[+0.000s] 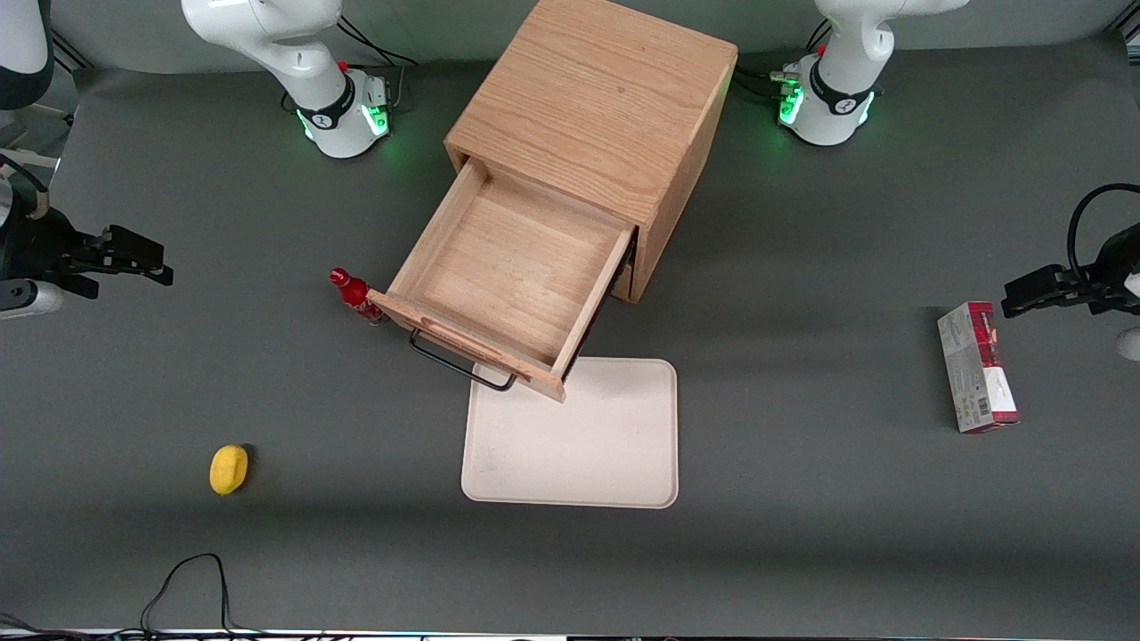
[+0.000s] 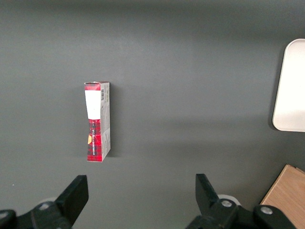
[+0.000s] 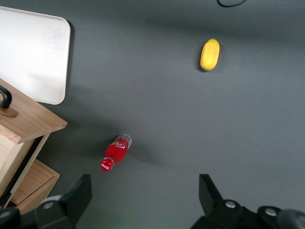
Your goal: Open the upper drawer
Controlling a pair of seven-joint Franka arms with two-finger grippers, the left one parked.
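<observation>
**Mia:** Where is the robot's black two-finger gripper (image 1: 134,256)?

**Ben:** In the middle height of the front picture, at the working arm's edge. It hangs over the bare grey table (image 1: 802,552), well apart from the cabinet. Its fingers (image 3: 78,195) are spread wide and hold nothing.

**Mia:** Why is it so far off?

**Ben:** I think its job is done. The upper drawer of light oak wood (image 1: 517,267) sticks far out of the light oak wooden cabinet (image 1: 597,98), in the middle of the front picture. You can see its bare floor. Nothing touches its thin black metal bar handle (image 1: 459,361).

**Mia:** What is near the drawer?

**Ben:** A small red bottle with a red cap (image 1: 354,294) stands just beside the drawer's front corner. The flat cream tray with round corners (image 1: 579,436) lies lower in the picture, and the drawer's front hangs over its top edge.

**Mia:** And farther off?

**Ben:** A small yellow oval thing (image 1: 229,468) lies nearer the camera, toward the working arm's end. A red and white box (image 1: 975,367) lies toward the parked arm's end.

**Mia:** What can't you see?

**Ben:** The open drawer covers the lower drawer in the front picture. The wrist camera shows only a bit of the matching lower drawer (image 3: 33,183). The bottle's bottom is hidden too. I can't tell what the yellow thing is.
</observation>
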